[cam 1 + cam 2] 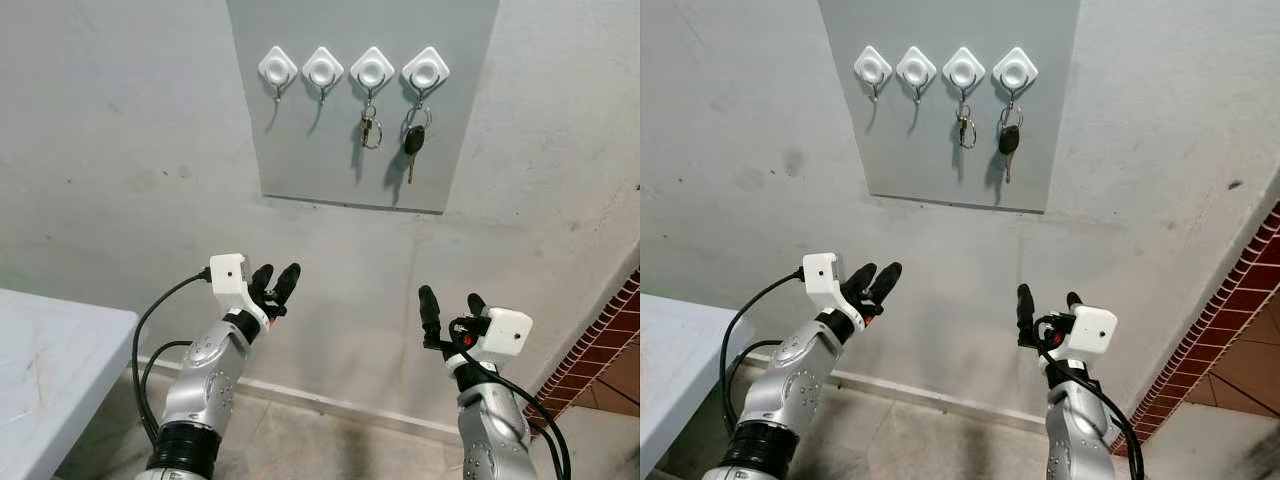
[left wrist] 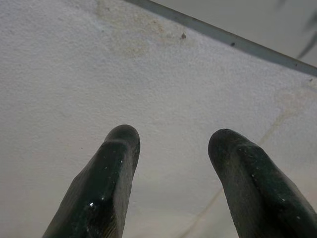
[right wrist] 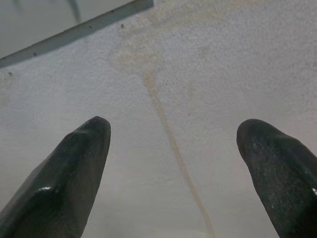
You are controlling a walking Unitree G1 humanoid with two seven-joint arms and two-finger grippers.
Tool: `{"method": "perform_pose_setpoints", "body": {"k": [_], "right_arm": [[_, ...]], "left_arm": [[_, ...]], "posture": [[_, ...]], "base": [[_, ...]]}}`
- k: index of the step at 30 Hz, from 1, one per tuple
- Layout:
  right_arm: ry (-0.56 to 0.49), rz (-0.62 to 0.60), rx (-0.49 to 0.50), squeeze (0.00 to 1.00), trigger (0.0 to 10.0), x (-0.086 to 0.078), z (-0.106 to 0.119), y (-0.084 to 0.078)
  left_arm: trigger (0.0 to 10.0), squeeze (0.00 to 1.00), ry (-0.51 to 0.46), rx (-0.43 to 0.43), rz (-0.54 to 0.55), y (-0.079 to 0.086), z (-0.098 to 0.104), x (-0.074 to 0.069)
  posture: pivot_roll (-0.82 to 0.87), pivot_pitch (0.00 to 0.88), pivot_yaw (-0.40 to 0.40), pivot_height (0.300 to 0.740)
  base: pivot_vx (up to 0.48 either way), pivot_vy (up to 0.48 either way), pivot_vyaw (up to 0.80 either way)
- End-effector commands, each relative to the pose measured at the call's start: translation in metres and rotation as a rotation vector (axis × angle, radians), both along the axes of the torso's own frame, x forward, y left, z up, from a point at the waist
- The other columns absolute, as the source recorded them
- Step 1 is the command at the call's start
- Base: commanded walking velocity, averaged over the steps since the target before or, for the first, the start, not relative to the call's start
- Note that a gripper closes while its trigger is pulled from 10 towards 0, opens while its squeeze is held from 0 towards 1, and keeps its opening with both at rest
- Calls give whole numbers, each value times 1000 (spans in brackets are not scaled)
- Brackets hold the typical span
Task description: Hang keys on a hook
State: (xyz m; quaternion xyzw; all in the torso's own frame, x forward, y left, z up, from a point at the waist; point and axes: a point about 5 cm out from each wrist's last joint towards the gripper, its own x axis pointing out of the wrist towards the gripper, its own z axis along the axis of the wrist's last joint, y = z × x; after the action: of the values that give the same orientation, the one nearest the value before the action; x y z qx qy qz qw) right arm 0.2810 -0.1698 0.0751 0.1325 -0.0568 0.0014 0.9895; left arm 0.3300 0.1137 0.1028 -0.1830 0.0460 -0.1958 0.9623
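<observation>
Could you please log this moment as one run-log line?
left pincer: open, empty | right pincer: open, empty | keys: hung on hook

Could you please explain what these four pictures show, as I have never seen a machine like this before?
This is a humanoid robot facing a wall. The two wide pictures come from a stereo camera on its head, so they show the same scene. Its left gripper and right gripper, each two long black fingers, are raised, open and empty. On the wall, a grey panel carries four white hooks. The two on the robot's left are bare; the third holds a small bunch of keys and the fourth a black-headed car key. The two close pictures come from cameras on each wrist, looking along the fingers at the wall. A pale table stands at the left.
</observation>
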Motion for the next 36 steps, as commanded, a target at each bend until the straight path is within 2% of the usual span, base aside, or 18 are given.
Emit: {"method": "perform_pose_setpoints", "body": {"k": [1, 5, 7, 11, 12, 15, 16, 17, 19, 22, 24, 26, 27, 29, 30, 34, 35, 36], "right_arm": [[5, 7, -8, 1000, 10000, -3, -1, 2], [-6, 35, -58, 1000, 10000, -6, 4, 1], [-20, 58, -70, 1000, 10000, -9, 8, 1], [-8, 67, -84, 1000, 10000, -15, 6, 0], [8, 72, -84, 0, 10000, -19, 1, -1], [45, 56, -70, 0, 10000, -25, -7, -5], [55, 52, -64, 0, 10000, -26, -10, -6], [87, 51, -68, 0, 10000, -27, -17, -7], [173, 60, -89, 0, 10000, -31, -38, -9], [306, 74, -142, 0, 10000, -38, -66, -12], [399, 92, -157, 0, 10000, -43, -84, -13], [499, 106, -221, 0, 10000, -50, -100, -14], [585, 101, -220, 0, 10000, -59, -113, -17], [651, 124, -234, 0, 10000, -68, -124, -17], [681, 118, -240, 0, 10000, -71, -127, -18], [797, 106, -265, 0, 10000, -88, -142, -25], [850, 92, -236, 0, 10000, -98, -148, -29], [862, 87, -223, 0, 10000, -100, -150, -30]], "left_arm": [[10000, 0, -29, 49, 7, 7, 2, -1], [10000, 0, -47, 63, 7, 10, 3, -5], [10000, 0, -81, 90, -8, 10, 3, -12], [10000, 0, -77, 103, -7, 13, -5, -23], [10000, 0, -76, 118, -6, 14, -12, -30], [10000, 0, -56, 159, -18, 13, -28, -44], [10000, 0, -42, 149, -12, 12, -31, -46], [10000, 0, -28, 138, -3, 11, -35, -48], [10000, 0, -2, 173, 6, 9, -48, -51], [10000, 0, 61, 270, 2, 8, -73, -57], [10000, 0, 126, 288, 10, 9, -90, -61], [10000, 0, 215, 293, 13, 9, -107, -68], [10000, 0, 274, 315, -12, 9, -121, -77], [10000, 0, 384, 333, 14, 14, -136, -86], [10000, 0, 422, 321, 15, 16, -141, -90], [10000, 0, 539, 362, 14, 23, -158, -107], [10000, 0, 588, 381, 24, 26, -164, -113], [10000, 0, 597, 387, 25, 27, -166, -114]], "posture": [[21, 8, 87, 740], [14, 24, 71, 740], [12, 28, 68, 740], [15, 48, 55, 740], [16, 55, 52, 740], [18, 66, 47, 740], [18, 66, 47, 740], [20, 74, 40, 740], [20, 77, 40, 740], [21, 76, 37, 740], [17, 74, 35, 740], [21, 66, 33, 740], [22, 61, 34, 740], [21, 59, 29, 740], [25, 57, 27, 740], [30, 46, 19, 740], [28, 44, 16, 740], [28, 44, 16, 740]], "base": [[0, 0, 0], [0, 0, 0], [0, 0, 0], [0, 0, 0], [0, 0, 0], [0, 0, 0], [0, 0, 0], [0, 0, 0], [0, 0, 0], [0, 0, 0], [0, 0, 0], [0, 0, 0], [0, 0, 0], [0, 0, 0], [0, 0, 0], [0, 0, 0], [0, 0, 0], [0, 0, 0]]}}
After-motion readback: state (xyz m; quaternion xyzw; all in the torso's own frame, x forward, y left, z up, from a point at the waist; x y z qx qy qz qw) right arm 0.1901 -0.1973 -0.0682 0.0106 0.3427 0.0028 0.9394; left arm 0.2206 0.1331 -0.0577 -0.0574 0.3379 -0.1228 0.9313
